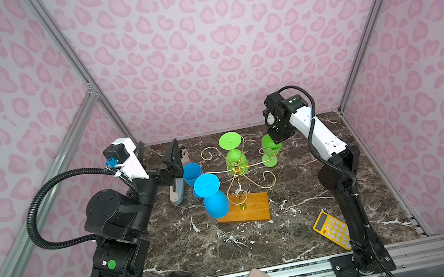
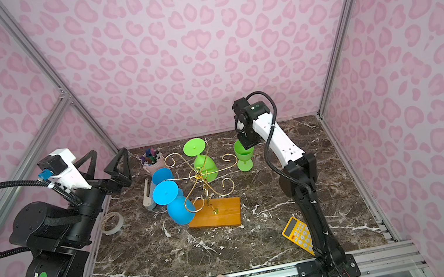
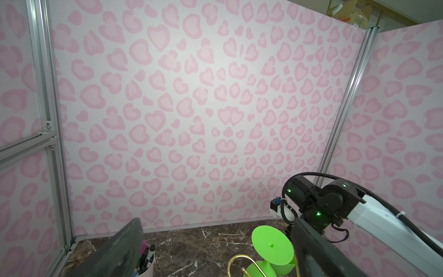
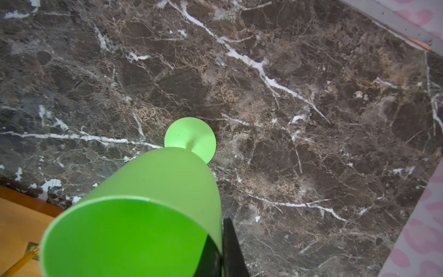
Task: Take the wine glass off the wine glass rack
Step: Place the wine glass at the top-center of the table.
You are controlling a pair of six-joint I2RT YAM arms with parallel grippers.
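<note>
Green wine glass (image 1: pixel 273 147), likely light stiff plastic, beside wine glass rack (image 1: pixel 245 207): right gripper (image 1: pixel 276 139) pinches rim; left gripper (image 2: pixel 108 165) gapes empty.

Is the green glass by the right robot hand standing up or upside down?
Upright: the green plastic wine glass has its open mouth on top and round foot below, rim pinched by the right gripper.

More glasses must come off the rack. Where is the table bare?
Bare marble lies in front of the rack base, from the left edge to the calculator. Smaller patch between base and right arm. Crowded at back left: pen cup, stapler, tape, blue glass.
</note>
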